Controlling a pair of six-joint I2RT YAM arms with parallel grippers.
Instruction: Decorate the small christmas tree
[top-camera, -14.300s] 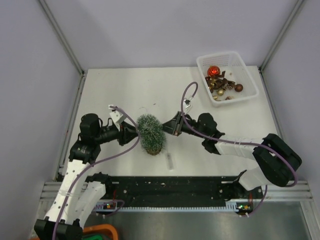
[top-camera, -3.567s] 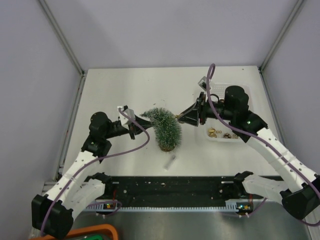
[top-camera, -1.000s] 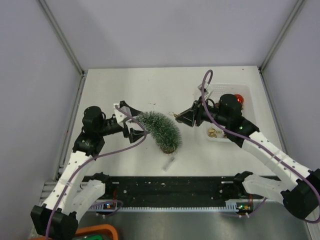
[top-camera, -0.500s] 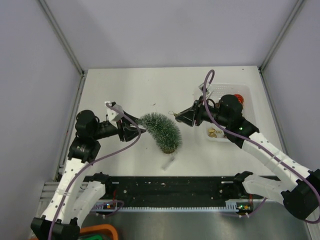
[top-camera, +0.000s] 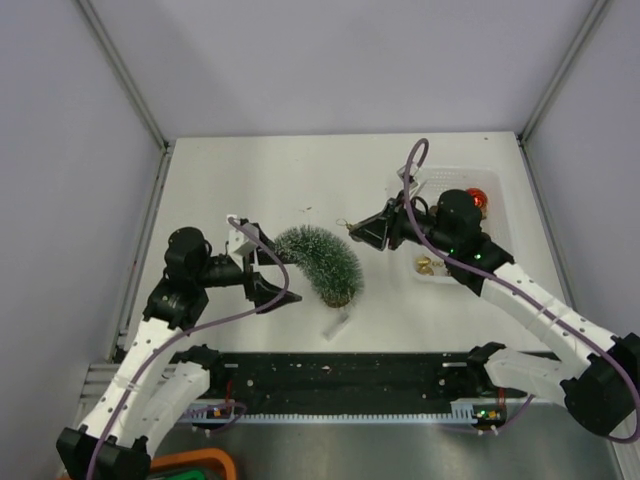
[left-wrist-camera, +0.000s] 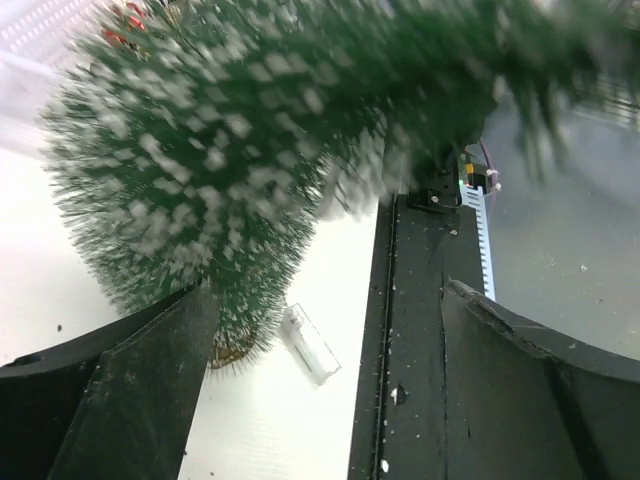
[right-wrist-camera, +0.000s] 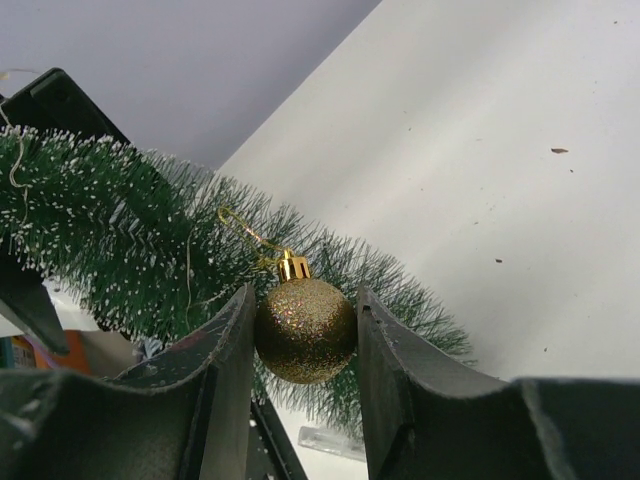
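Note:
The small christmas tree (top-camera: 322, 262) stands mid-table on its wooden base, its top bent over to the left. Just left of and below the bent tip is my left gripper (top-camera: 266, 287), open. In the left wrist view the blurred tree (left-wrist-camera: 200, 170) fills the upper left, against the left finger, and nothing lies between the fingers of that gripper (left-wrist-camera: 330, 390). Right of the tree, my right gripper (top-camera: 356, 234) is shut on a gold glitter bauble (right-wrist-camera: 305, 330). The bauble's gold hanging loop (right-wrist-camera: 245, 232) sticks out clear of the tree's bristles (right-wrist-camera: 130, 240).
A white basket (top-camera: 503, 222) at the right holds a red bauble (top-camera: 478, 200) and small gold ornaments (top-camera: 430, 266). A small clear plastic piece (top-camera: 336, 324) lies on the table in front of the tree. The black rail (top-camera: 340, 375) runs along the near edge.
My left gripper has risen a little, and its jaws have spread wider. The right gripper with the gold bauble has moved up and to the right.

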